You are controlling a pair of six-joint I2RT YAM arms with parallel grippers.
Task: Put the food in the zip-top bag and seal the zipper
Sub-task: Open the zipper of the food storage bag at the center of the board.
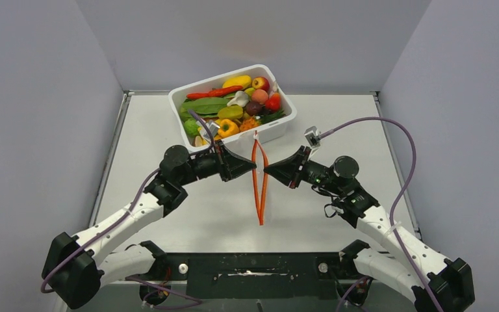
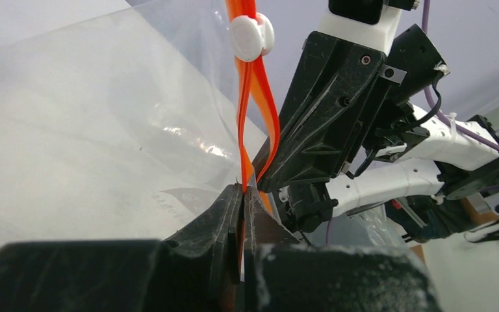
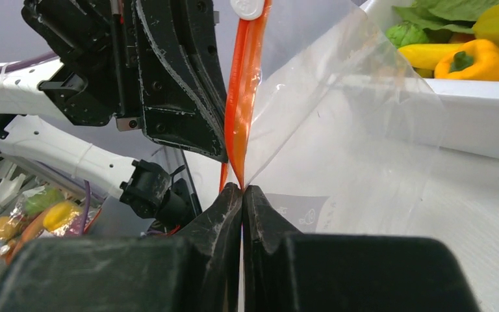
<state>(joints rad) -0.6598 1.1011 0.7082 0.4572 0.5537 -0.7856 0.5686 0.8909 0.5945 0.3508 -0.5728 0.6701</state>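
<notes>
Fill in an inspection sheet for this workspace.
Surface: pale table; no spills seen.
Job's things: food heaped in a white tub at the far edge. Clear bag held between the arms, no food seen inside. Zipper open, strips parted, white slider at the tub end.
Clutter: blurred coloured items low left in the right wrist view; cannot tell what.
Grippers: left gripper and right gripper each shut on the bag's mouth, one per side.
Cables: purple right cable loops above its arm; purple left cable runs along its arm.
Surroundings: grey walls on three sides.
</notes>
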